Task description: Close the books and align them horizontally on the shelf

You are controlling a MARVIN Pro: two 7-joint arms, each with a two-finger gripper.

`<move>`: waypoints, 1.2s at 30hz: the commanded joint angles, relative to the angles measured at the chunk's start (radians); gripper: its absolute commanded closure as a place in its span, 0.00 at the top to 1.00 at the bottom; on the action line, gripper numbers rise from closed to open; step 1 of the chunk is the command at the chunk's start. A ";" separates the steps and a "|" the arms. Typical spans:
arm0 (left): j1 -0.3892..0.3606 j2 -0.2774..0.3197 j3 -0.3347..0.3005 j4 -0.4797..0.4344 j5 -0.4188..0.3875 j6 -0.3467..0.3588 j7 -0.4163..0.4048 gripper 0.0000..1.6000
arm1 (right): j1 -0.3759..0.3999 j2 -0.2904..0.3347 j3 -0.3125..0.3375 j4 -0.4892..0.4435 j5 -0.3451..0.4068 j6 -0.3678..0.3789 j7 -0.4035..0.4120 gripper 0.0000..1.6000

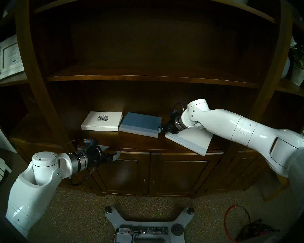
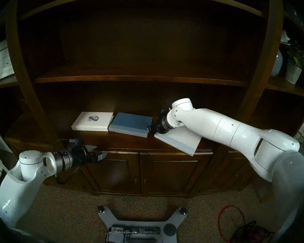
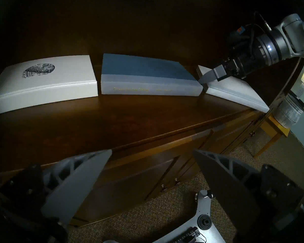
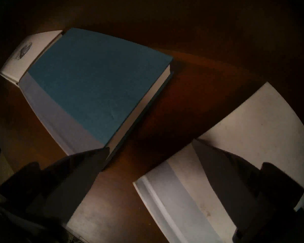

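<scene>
Three closed books lie flat on the dark wooden shelf (image 1: 95, 141). The white book with a dark round emblem (image 1: 102, 123) is at the left and the blue book (image 1: 140, 125) lies beside it, in line. The plain white book (image 1: 191, 141) lies skewed at the right, one corner over the shelf's front edge. My right gripper (image 1: 161, 129) is open and low between the blue and plain white books. In the right wrist view (image 4: 150, 144) one finger is over the plain white book (image 4: 244, 118) and the other is at the blue book's (image 4: 98, 88) corner. My left gripper (image 1: 114, 155) is open and empty in front of the shelf edge.
Panelled cabinet doors (image 1: 179, 170) are below the shelf and a thinner board (image 1: 147, 77) is above it. A white-framed picture (image 1: 9, 58) stands far left and potted plants (image 1: 298, 74) far right. My base (image 1: 147, 225) and a red cable (image 1: 235, 219) are on the carpet.
</scene>
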 commanded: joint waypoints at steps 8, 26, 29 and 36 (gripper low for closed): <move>-0.019 0.001 -0.011 -0.020 -0.001 -0.010 0.000 1.00 | 0.036 0.095 0.043 -0.199 0.015 -0.007 -0.048 1.00; -0.019 0.002 -0.010 -0.018 -0.001 -0.008 -0.001 1.00 | 0.007 0.258 0.042 -0.483 0.077 0.008 -0.194 1.00; -0.019 0.002 -0.009 -0.018 -0.001 -0.008 -0.001 1.00 | 0.002 0.295 0.044 -0.538 0.089 0.001 -0.240 1.00; -0.018 0.002 -0.009 -0.016 -0.001 -0.007 -0.001 1.00 | -0.014 0.387 0.045 -0.659 0.132 -0.007 -0.328 1.00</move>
